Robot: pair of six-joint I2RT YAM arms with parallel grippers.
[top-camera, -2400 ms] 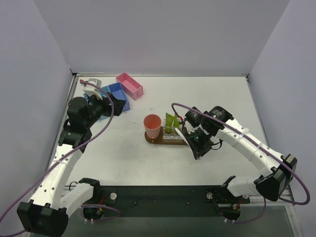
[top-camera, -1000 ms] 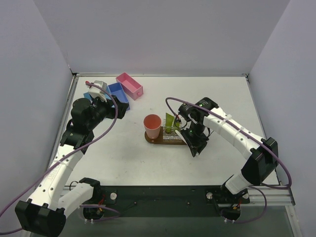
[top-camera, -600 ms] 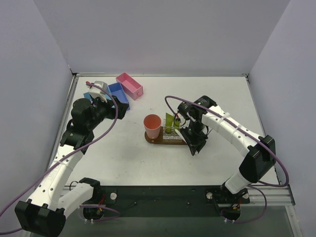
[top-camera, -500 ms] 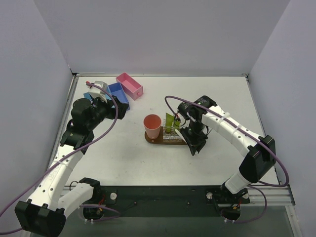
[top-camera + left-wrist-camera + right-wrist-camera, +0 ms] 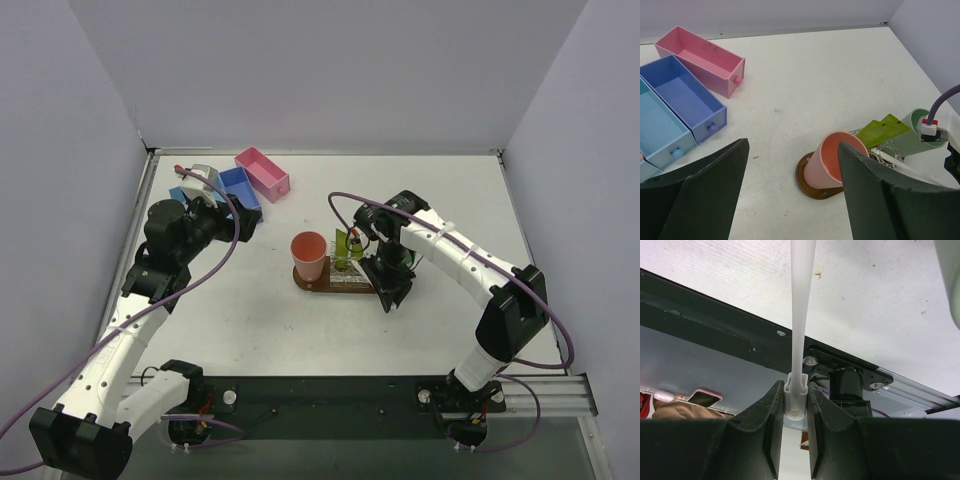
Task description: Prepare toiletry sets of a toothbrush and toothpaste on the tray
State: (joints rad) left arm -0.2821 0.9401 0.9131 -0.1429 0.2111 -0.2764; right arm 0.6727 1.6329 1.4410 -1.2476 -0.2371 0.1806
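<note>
While the left arm hangs near the storage bins, the right gripper [image 5: 794, 399] pinches the head end of a white toothbrush [image 5: 801, 315]. Its two fingers press against the head from either side, and the shaft runs straight out ahead of them.

Seen from the left wrist, that toothbrush [image 5: 892, 161] slants low over the right part of the dark brown tray [image 5: 812, 182], just beside two yellow-green toothpaste tubes [image 5: 881, 131]. Whether its far tip touches anything cannot be told. The tubes stand in a clear holder, apart from a green cup [image 5: 915, 137] at the tray's right end, while a salmon-pink cup [image 5: 832, 162] stands on its rounded left end.

From above, the tray [image 5: 320, 283] lies near the middle of the white table [image 5: 430, 180], with the right arm reaching over it from the far right side.

The left gripper [image 5: 794, 146] holds nothing, its fingers spread wide above bare table. A pink bin [image 5: 702, 57], a blue bin [image 5: 682, 97] and a pale blue bin [image 5: 657, 127] sit side by side at the far left, well apart from the tray.
</note>
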